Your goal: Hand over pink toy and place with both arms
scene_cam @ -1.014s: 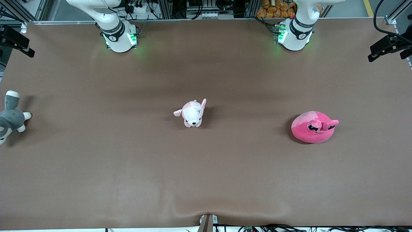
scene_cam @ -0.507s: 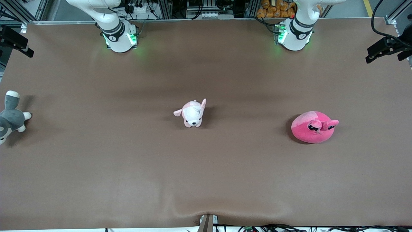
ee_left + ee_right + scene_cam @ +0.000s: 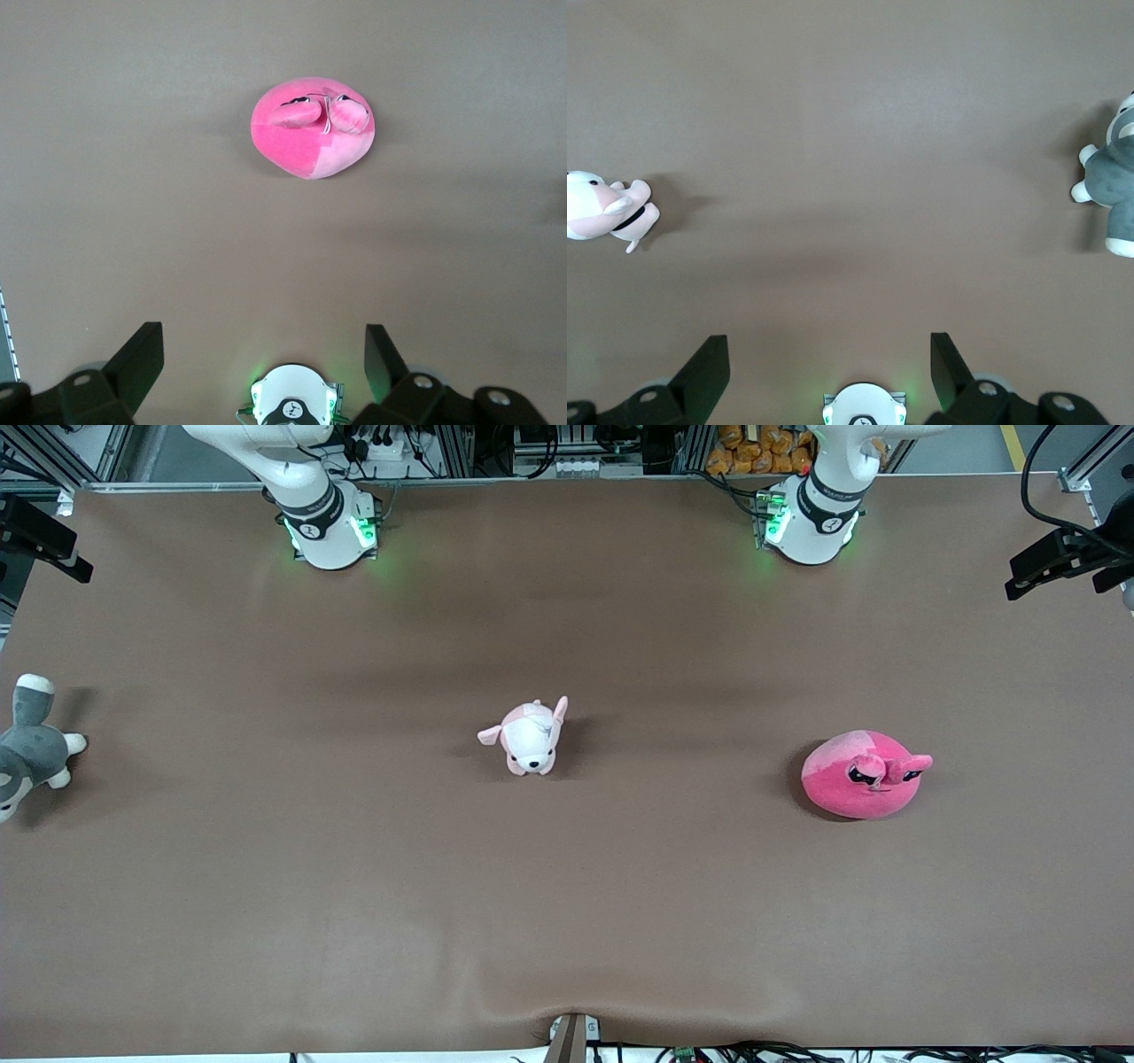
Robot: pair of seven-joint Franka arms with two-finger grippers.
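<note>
**Both arms raised, pink toy on the desk**

The left gripper (image 3: 264, 354) has its fingers (image 3: 137, 359) spread wide and grasping nothing; it hangs high over the desk (image 3: 567, 912) to the outer side of its own arm's base, looking down on the pink toy (image 3: 312, 138). The right gripper (image 3: 829, 354) likewise has its fingers (image 3: 707, 365) released and empty, high up to the outer side of the right arm's base.

The pink toy (image 3: 864, 773) lies on the desk toward the left arm's end, touched by nothing. A small pale pink-and-white puppy (image 3: 530, 738) sits near the middle of the desk, well apart from it. A grey-and-white husky (image 3: 28, 749) lies at the desk's edge at the right arm's end.
</note>
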